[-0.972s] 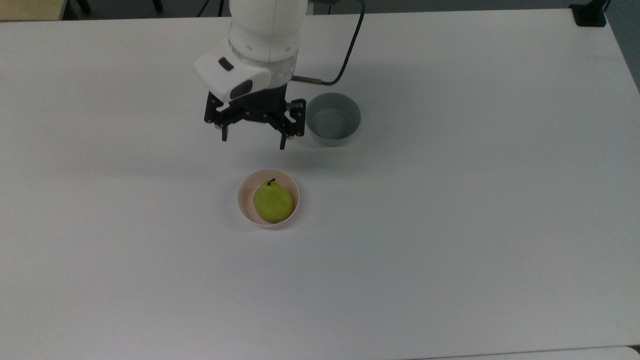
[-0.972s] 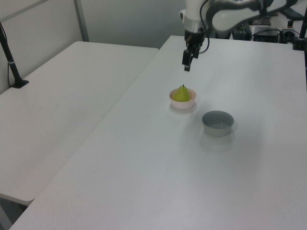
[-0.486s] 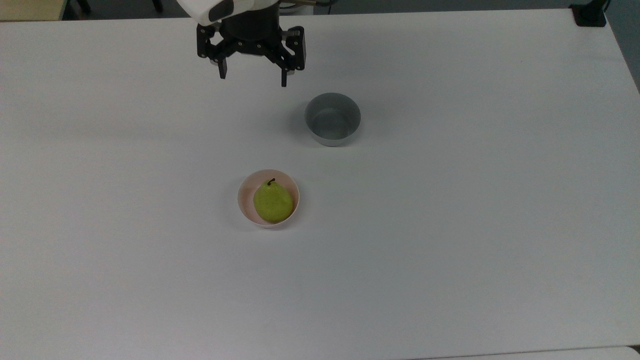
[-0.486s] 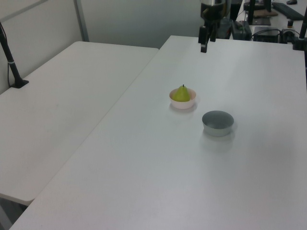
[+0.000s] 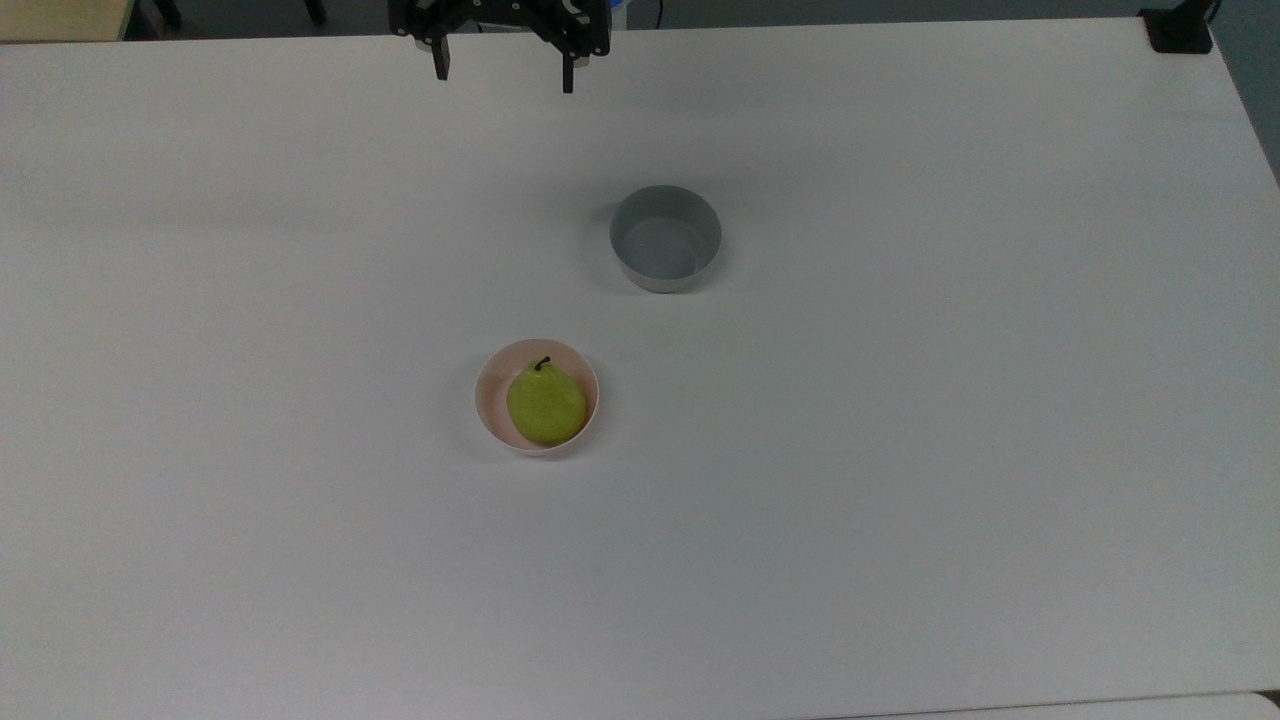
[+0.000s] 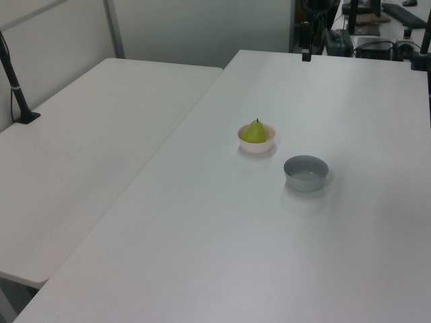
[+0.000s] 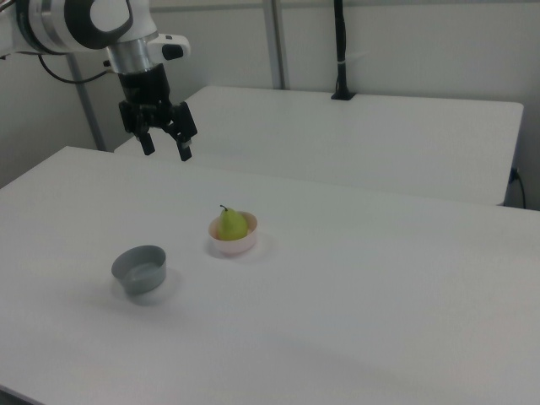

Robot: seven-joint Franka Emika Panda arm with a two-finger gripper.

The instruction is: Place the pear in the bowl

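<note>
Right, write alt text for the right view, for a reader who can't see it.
A yellow-green pear sits in a small pink bowl on a white table. A grey bowl stands apart toward the right view's left. The robot arm's open black pincer hangs high above the table's far edge, holding nothing.

The claw (image 5: 503,78) is cut off above the fingers by the top view's upper edge. The pear's (image 5: 545,404) underside is hidden inside the bowl (image 5: 487,410).
</note>
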